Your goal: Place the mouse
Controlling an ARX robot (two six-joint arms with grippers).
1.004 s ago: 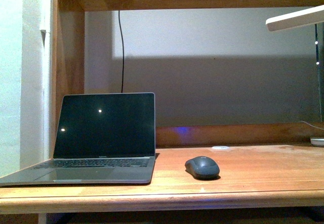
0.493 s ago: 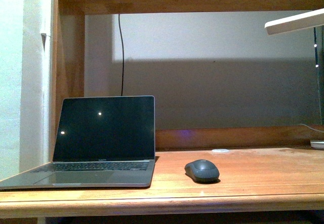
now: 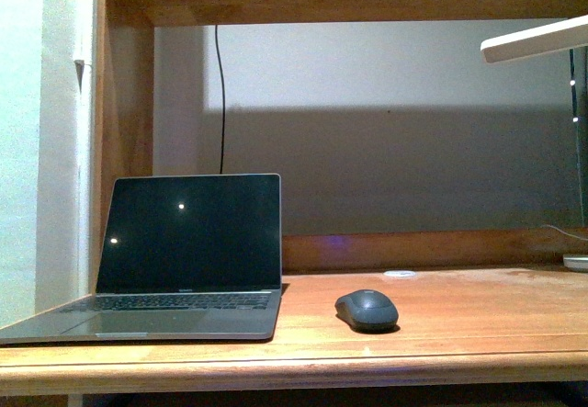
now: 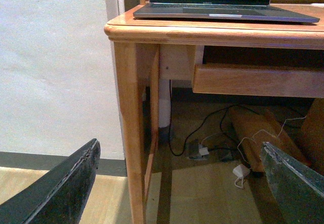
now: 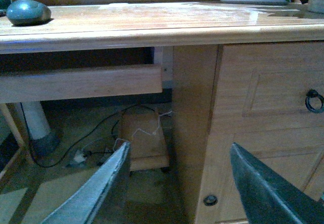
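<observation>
left gripper [image 4: 177, 183]: jaws spread wide, nothing between them. Hangs below the desk top, off the desk's left front corner, facing the leg.
laptop [image 3: 175, 265]: open, screen dark, at the desk's left front corner. Keep-out zone for any sweep from the left.
desk [image 3: 478, 333]: wood, flat and bare around the mouse, front edge rounded.
mouse [image 3: 367, 309]: dark grey, on the desk near the front edge, about mid-width, just right of the laptop and not touching it. Nothing holds it.
disc [image 3: 400, 272]: small, white, flat, behind the mouse toward the back edge. Not the target.
right gripper [image 5: 177, 183]: jaws spread, empty. Below the desk top, in front of the drawer unit; the mouse shows at the far side of its view.
step, my read: pick not yet started, both arms low. 1 arm is enough; the right looks better placed, since the laptop blocks the left.
how: rise clear of the front edge first, come down from above, pinch across the narrow sides low on the shell. The rounded matte top will likely slip if gripped high.
target spot: cannot tell from these views.
</observation>
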